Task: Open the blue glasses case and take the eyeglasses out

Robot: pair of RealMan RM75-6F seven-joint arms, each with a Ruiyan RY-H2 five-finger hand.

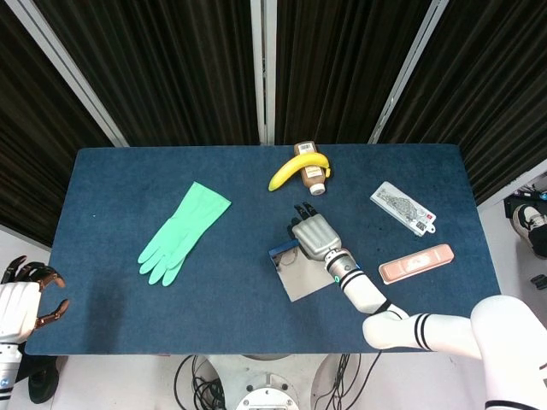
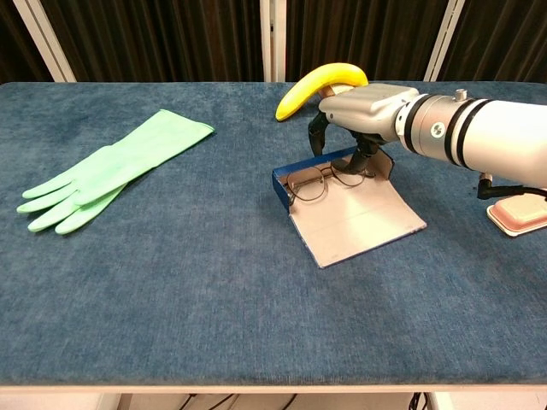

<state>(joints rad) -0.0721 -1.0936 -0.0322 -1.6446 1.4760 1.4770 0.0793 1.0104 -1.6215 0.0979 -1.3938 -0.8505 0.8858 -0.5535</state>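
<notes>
The blue glasses case [image 2: 285,182] lies open at mid-table, its pale flap [image 2: 359,224] flat on the cloth toward the front. The thin-rimmed eyeglasses [image 2: 309,184] still lie inside against the blue wall. My right hand [image 2: 359,107] hovers over the case's back, fingers curled down into it and gripping its blue back wall. From above, the same hand [image 1: 314,239] covers most of the case [image 1: 299,278], with the eyeglasses [image 1: 288,254] just showing at its left. My left hand [image 1: 21,295] hangs off the table's near left corner, fingers apart and holding nothing.
A banana [image 2: 318,85] rests on a brown bottle [image 1: 314,175] right behind the case. A green rubber glove [image 2: 111,171] lies at the left. A pink case [image 1: 416,262] and a patterned white packet [image 1: 402,207] lie to the right.
</notes>
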